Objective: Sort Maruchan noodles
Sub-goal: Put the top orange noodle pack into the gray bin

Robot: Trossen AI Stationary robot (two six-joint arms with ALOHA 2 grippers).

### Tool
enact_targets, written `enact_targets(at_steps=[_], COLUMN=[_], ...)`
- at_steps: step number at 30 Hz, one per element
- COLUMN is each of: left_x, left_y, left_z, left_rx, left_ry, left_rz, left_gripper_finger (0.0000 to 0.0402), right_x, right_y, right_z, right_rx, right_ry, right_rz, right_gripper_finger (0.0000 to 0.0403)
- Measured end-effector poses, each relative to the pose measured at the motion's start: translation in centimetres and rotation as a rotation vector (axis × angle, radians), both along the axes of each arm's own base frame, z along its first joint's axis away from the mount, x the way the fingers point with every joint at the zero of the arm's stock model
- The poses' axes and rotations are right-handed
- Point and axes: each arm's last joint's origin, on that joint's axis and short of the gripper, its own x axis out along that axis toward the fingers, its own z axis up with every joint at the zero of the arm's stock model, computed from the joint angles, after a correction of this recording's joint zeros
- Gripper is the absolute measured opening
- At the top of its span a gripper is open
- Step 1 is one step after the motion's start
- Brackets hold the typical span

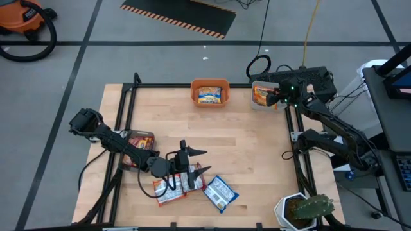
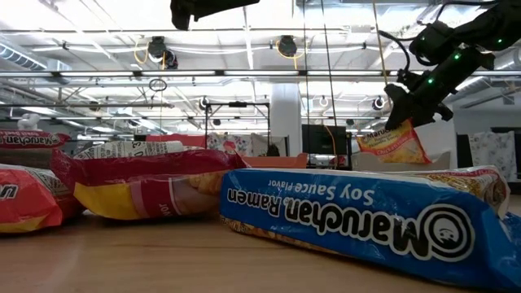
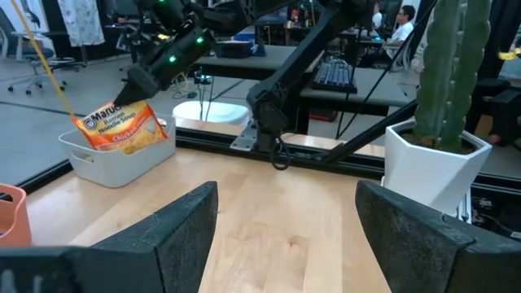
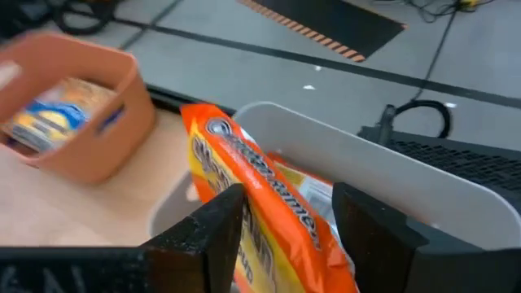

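**Orange packet hangs over the grey bin — right gripper has it pinched**

Up at the far right corner of the wooden tabletop [image 1: 244, 154], the right gripper [image 4: 281, 213] clamps a flat orange plastic Maruchan noodle packet [image 4: 269, 220] between its two dark fingers, dangling it just above the pale grey plastic bin [image 3: 122, 159]. In the left wrist view the packet hangs tilted, its long axis slanting down from the pinched upper edge, printed face turned towards the middle of the tabletop. It looks light and crinkly — a slippery film wrapper over a brittle noodle block, so a pinch at the sealed edge or across the thin sides seems the sound hold, and squeezing the flat faces hard could crack what's inside.

Meanwhile the left gripper [image 1: 192, 162] hovers, fingers spread wide and holding nothing, well above the cluster near the front edge: silver-and-red flat packets [image 1: 172, 187] lying side by side, and a blue-and-white flat packet [image 1: 220, 192] beside them, lying flat with its long axis angled across the board. The low view shows that one reads soy sauce flavour.

An orange plastic bin [image 1: 210, 83] at the back edge already holds a yellow-and-blue flat packet [image 1: 210, 95]. A dark red-brown packet [image 1: 140, 140] sits in a container at the left rail, partly hidden by the arm. A potted cactus [image 1: 313, 208] stands at the front right corner.
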Motion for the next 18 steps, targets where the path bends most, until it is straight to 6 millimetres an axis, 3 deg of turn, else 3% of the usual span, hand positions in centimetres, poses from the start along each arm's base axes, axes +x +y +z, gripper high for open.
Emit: enact_targets(at_steps=[7, 18], left_x=[0.0, 0.0], left_y=[0.0, 0.0], left_z=[0.0, 0.0], left_rx=[0.000, 0.001], left_ry=[0.000, 0.003], left_rz=[0.000, 0.000], left_gripper_finger=[0.0296, 0.0296], right_x=[1.2, 3.2], right_y=[-0.1, -0.7], right_z=[-1.1, -2.8], right_rx=[-0.024, -0.158], right_ry=[0.168, 0.543], right_rz=[-0.036, -0.145], right_gripper_finger=[0.0215, 0.0211])
